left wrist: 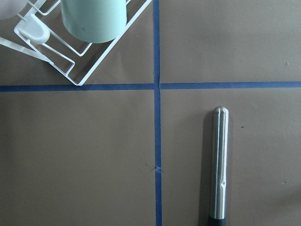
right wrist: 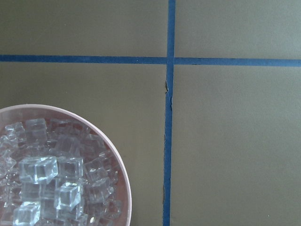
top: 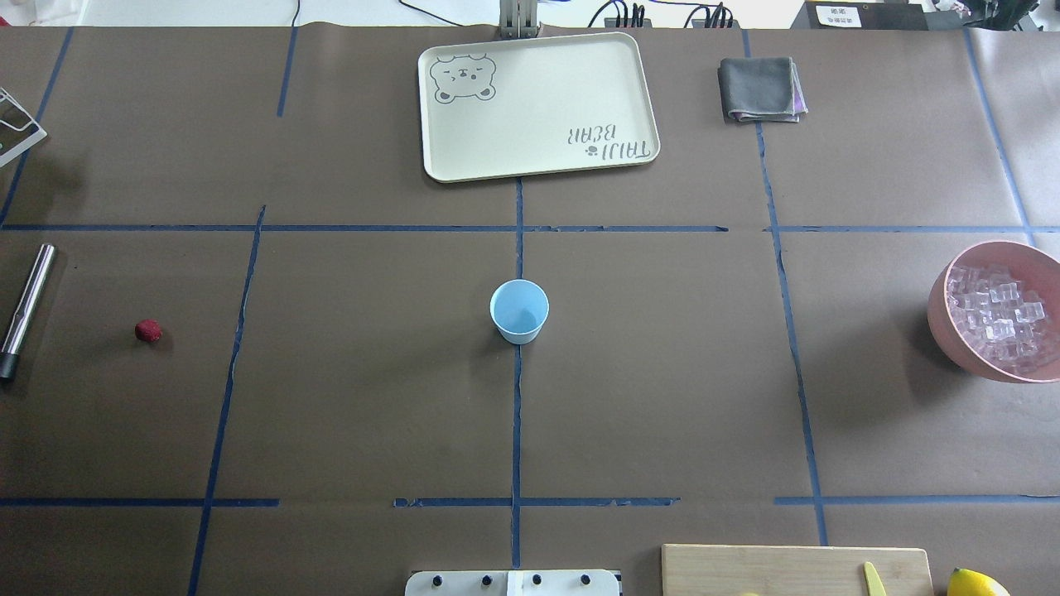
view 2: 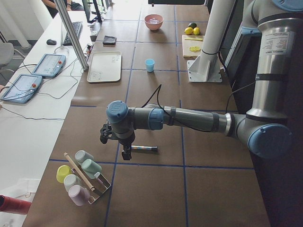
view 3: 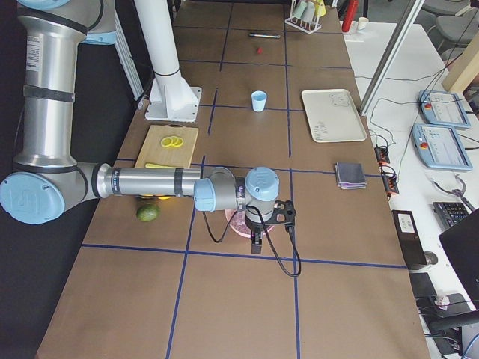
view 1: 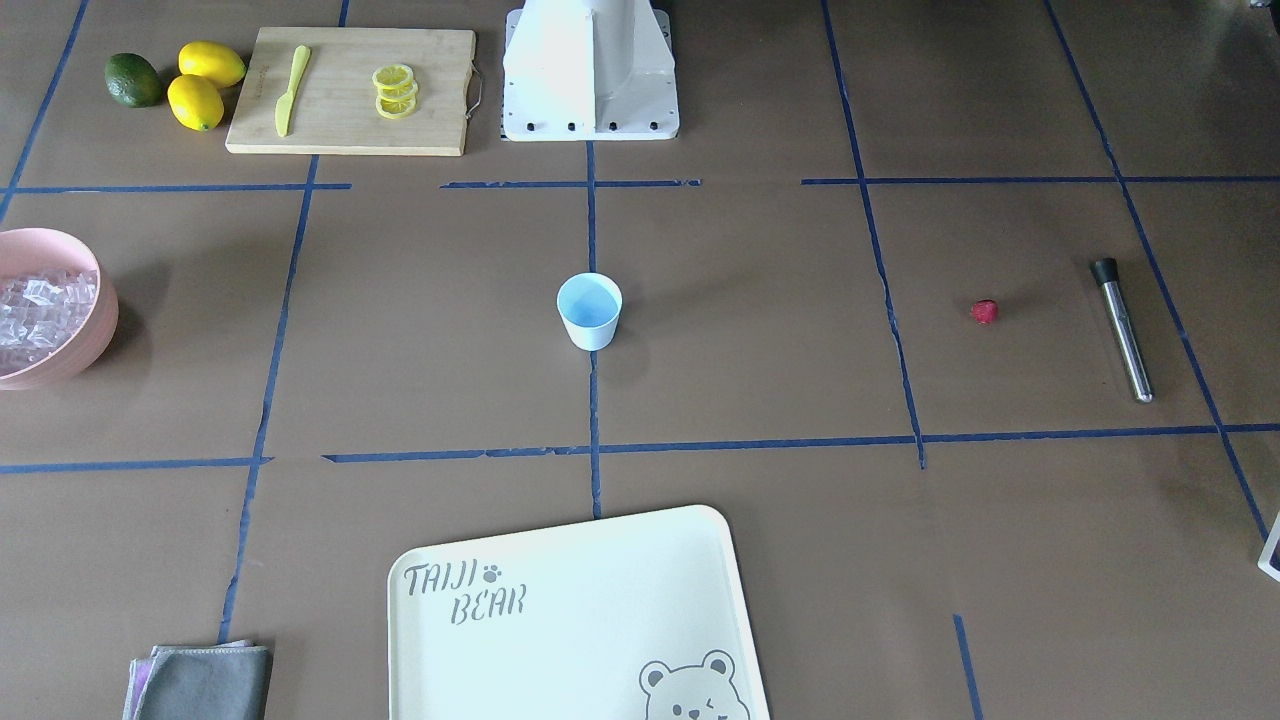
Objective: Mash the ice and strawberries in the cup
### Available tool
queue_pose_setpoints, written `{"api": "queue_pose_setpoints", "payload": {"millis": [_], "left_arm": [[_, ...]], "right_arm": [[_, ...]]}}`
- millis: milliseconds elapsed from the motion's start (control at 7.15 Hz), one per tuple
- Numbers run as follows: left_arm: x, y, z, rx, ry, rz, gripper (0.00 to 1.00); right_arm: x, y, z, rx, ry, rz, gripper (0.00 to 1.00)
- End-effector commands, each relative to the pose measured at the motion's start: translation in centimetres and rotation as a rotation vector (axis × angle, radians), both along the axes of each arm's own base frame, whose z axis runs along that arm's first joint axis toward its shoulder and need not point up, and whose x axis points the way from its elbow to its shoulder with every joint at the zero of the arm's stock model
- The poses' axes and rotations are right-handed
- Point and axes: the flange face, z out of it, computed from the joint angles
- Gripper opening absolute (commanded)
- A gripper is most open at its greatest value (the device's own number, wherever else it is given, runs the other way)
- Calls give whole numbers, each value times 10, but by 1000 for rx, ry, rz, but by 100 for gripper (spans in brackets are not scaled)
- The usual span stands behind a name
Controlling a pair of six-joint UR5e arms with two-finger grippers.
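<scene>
The pale-blue cup (top: 519,311) stands upright at the table's centre, and nothing shows inside it (view 1: 589,311). One small red strawberry (top: 148,331) lies far to its left, by a steel muddler (top: 25,306). The ice (top: 998,310) fills a pink bowl (top: 940,310) at the right edge. In the exterior left view, my left gripper (view 2: 126,155) hangs over the muddler (view 2: 142,148). Over the pink bowl (view 3: 238,223) hangs my right gripper (view 3: 257,241). Both are open. The wrist views show the muddler (left wrist: 218,165) and the ice (right wrist: 47,174), with no fingers in sight.
A cream tray (top: 538,108) and a grey cloth (top: 762,89) lie at the far side. A cutting board (view 1: 350,90) with lemon slices (view 1: 395,90) and a yellow knife (view 1: 291,90) sits near the robot base, with lemons (view 1: 205,80) and an avocado (view 1: 133,80) beside it. A white rack of cups (view 2: 83,177) stands at the left end.
</scene>
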Motion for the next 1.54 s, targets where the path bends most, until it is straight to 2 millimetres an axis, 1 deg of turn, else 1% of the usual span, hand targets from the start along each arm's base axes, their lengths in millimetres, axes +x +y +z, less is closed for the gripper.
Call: {"api": "queue_pose_setpoints", "payload": {"millis": [0, 280, 420, 979, 1119, 1259, 1399], "left_arm": [[0, -4, -9, 25, -2, 3, 100], [0, 0, -6, 19, 1, 3, 100], [0, 0, -6, 19, 1, 3, 100], [0, 6, 0, 4, 3, 1, 100], [0, 7, 1, 3, 5, 1, 100], [0, 7, 0, 4, 9, 1, 100], [0, 7, -1, 5, 10, 1, 100]], "right_arm": [[0, 1, 2, -3, 1, 0, 100], [0, 2, 1, -5, -6, 0, 100], [0, 3, 4, -10, -7, -1, 100], [-1, 1, 1, -5, -17, 3, 100], [-10, 3, -9, 24, -79, -17, 100], [-28, 7, -25, 54, -96, -12, 100], [-52, 8, -44, -22, -94, 55, 100]]}}
